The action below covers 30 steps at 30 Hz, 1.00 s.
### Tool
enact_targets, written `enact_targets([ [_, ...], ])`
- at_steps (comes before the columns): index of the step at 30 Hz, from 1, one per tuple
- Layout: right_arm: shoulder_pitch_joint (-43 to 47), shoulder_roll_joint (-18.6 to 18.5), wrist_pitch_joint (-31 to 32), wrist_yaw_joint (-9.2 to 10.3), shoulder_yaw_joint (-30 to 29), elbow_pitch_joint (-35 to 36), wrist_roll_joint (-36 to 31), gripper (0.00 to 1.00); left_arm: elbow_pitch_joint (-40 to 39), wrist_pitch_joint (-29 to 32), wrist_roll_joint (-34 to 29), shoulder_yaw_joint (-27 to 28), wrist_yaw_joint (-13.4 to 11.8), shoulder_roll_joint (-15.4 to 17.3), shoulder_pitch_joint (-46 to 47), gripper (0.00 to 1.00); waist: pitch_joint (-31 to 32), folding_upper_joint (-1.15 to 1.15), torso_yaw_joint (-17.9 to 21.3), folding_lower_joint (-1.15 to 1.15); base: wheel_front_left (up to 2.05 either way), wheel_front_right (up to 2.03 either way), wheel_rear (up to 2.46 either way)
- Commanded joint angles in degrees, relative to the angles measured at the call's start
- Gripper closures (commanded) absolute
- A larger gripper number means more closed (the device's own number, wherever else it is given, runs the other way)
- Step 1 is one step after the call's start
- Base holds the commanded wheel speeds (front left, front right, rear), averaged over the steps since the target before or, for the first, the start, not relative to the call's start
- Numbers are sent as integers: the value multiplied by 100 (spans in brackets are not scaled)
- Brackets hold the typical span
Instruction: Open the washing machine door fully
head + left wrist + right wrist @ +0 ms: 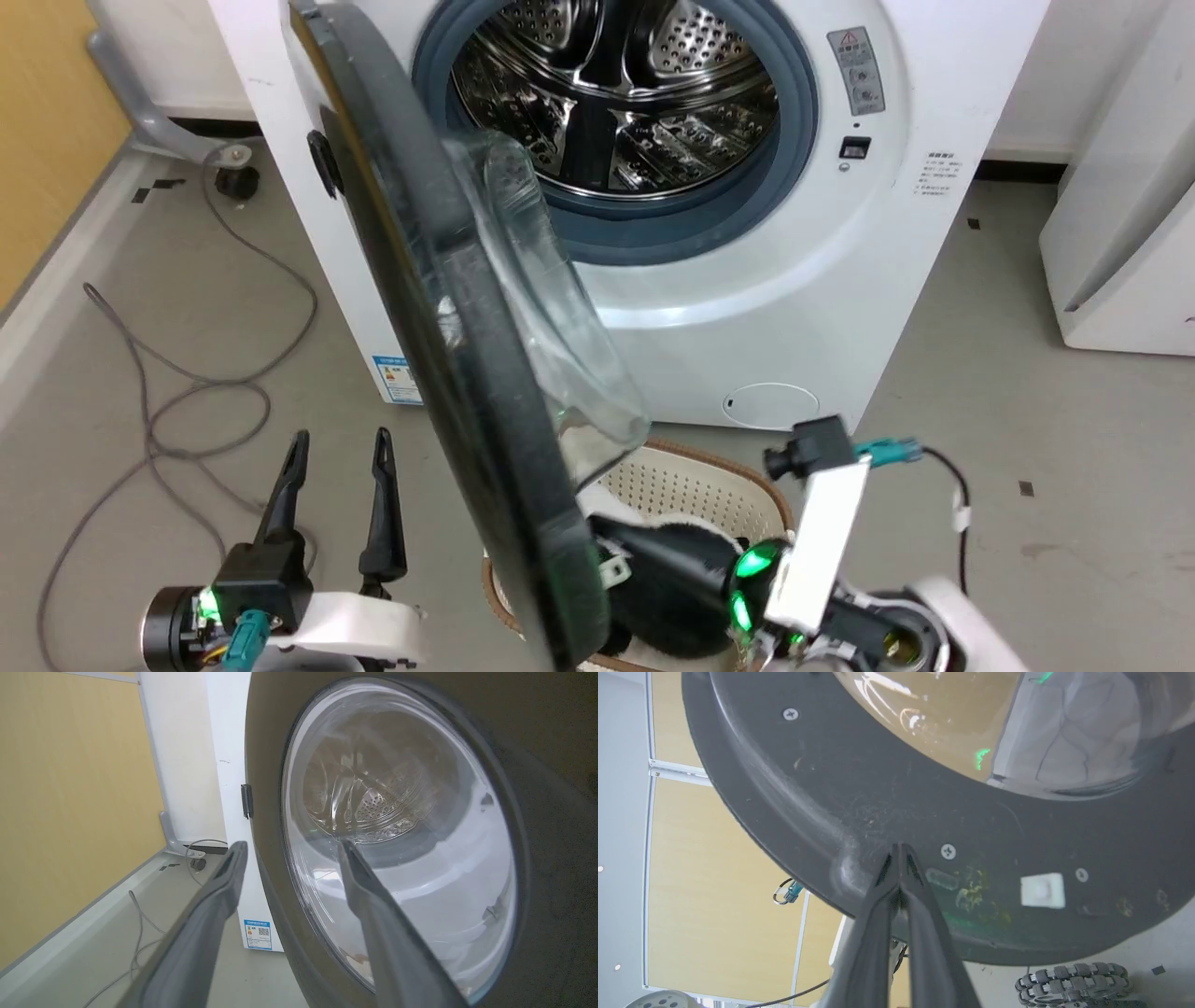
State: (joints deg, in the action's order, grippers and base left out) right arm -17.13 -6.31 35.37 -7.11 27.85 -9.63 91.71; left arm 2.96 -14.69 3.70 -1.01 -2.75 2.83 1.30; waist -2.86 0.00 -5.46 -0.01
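The white washing machine [775, 308] stands in front of me with its steel drum [616, 84] exposed. The washing machine door [448, 373], black with a bulging glass bowl, is swung out on its left hinge and stands edge-on to the head view. My right gripper [602, 530] is shut, empty, low behind the door. In the right wrist view its closed tips [900, 848] rest against the door's black inner rim [878, 788]. My left gripper [338, 448] is open at the lower left, on the door's outer side. From the left wrist it [292, 845] faces the door's glass [397, 835], apart from it.
A cream laundry basket [691, 485] holding black and white fabric sits on the floor under the door's lower edge. Grey cables [187, 392] loop over the floor at the left, beside a yellow wall panel [47, 121]. Another white appliance [1120, 233] stands at the right.
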Motion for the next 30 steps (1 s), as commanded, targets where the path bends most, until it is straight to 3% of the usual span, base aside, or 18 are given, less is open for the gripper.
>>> enact_targets([
  [1,124,62,-26,-37,62,41,-50,100,23,-30,-10,6,38,5,-70,0,15,0,-3,1,0,0,0],
  [8,324,89,-579,-37,-67,296,-335,100,83,-30,-15,37,25,5,-189,0,182,0,63,1,0,0,0],
  [18,531,-158,-2758,-37,-768,1087,-1253,100,93,-30,-8,173,25,5,-363,0,371,0,332,1,0,0,0],
  [25,588,-854,-4775,-37,-846,986,-2963,100,51,-30,-6,271,7,5,-437,0,436,0,520,1,0,0,0],
  [28,669,-946,-5010,-37,-1151,817,-3836,100,25,-30,-3,314,0,5,-472,0,438,0,595,1,0,0,0],
  [30,743,-804,-5030,-37,-1595,874,-4413,100,12,-30,-3,340,2,5,-488,0,429,0,639,1,0,0,0],
])
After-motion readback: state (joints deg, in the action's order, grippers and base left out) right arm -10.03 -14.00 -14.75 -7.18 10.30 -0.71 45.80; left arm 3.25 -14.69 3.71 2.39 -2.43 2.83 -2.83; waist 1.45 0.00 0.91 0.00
